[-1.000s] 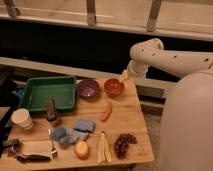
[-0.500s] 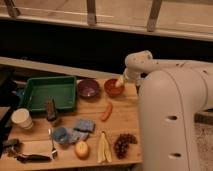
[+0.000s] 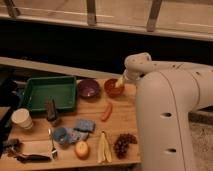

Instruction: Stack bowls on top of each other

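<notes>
- At the far left of the wooden table (image 3: 122,117): white paper cup (image 3: 21,118), upright, just in front of the green tray's left corner.
- Below it, near the front edge: dark tool (image 3: 30,157), lying flat.
- Green tray (image 3: 47,92) along the back left, with a dark upright object (image 3: 51,110) at its front rim.
- Small light-blue cup (image 3: 61,134) in front of that, touching a blue cloth (image 3: 82,125) on its right.
- Round orange fruit (image 3: 81,149) near the front edge.
- Dark purple bowl (image 3: 88,88) just right of the tray, upright on the table, nothing inside that can be made out.
- Red pepper (image 3: 106,111) lying mid-table, banana (image 3: 103,149) in front of it, grapes (image 3: 124,144) to the banana's right.
- Orange-red bowl (image 3: 114,87) at the back, just beside the purple one, apart from it, not stacked.
- Gripper (image 3: 120,81) down at the orange-red bowl's right rim; whether clamped or loose, cannot tell.
- White arm (image 3: 165,115) filling the right side, bent over the table's right end.
</notes>
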Action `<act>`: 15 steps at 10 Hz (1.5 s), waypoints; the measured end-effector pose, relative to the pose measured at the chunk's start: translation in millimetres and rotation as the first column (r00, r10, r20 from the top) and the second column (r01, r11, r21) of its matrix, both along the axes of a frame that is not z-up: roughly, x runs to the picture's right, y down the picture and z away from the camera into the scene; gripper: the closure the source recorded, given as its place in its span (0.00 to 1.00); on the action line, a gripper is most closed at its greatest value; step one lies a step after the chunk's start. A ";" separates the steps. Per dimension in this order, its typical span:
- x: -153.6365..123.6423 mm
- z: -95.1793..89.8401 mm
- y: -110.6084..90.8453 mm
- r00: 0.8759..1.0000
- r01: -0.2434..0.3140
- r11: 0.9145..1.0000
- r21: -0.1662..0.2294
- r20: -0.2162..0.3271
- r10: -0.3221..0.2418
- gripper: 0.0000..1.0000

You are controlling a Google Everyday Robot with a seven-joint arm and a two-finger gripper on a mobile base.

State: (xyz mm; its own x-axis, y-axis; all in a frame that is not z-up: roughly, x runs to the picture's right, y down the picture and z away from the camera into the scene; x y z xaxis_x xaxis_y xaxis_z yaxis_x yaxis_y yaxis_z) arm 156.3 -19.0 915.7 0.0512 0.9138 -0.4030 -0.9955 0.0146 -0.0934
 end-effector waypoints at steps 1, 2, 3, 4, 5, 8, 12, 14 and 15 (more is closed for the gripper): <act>-5.2 0.4 2.6 1.000 0.003 1.000 -0.002 0.009 -0.003 0.20; -12.1 2.5 6.6 1.000 0.000 1.000 -0.008 0.025 0.000 0.20; -12.7 9.5 8.8 0.999 -0.006 1.000 -0.017 0.041 0.006 0.20; -10.7 16.4 7.2 0.999 -0.018 1.000 -0.024 0.051 0.019 0.20; -8.2 29.7 3.5 0.997 -0.033 0.999 -0.036 0.063 0.036 0.20; -13.1 55.5 1.1 0.994 -0.063 0.996 -0.061 0.081 0.068 0.22; -16.6 70.8 14.2 0.990 -0.089 0.991 -0.102 0.105 0.099 0.60; -17.0 65.2 18.6 0.986 -0.093 0.990 -0.108 0.126 0.106 0.78; -18.0 55.5 17.3 0.982 -0.100 0.990 -0.104 0.149 0.114 0.90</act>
State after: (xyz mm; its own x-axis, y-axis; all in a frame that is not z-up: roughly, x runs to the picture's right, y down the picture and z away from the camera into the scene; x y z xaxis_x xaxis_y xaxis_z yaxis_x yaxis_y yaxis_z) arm 138.3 -1.7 971.1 0.0234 0.8747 -0.4840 -0.9645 -0.1077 -0.2413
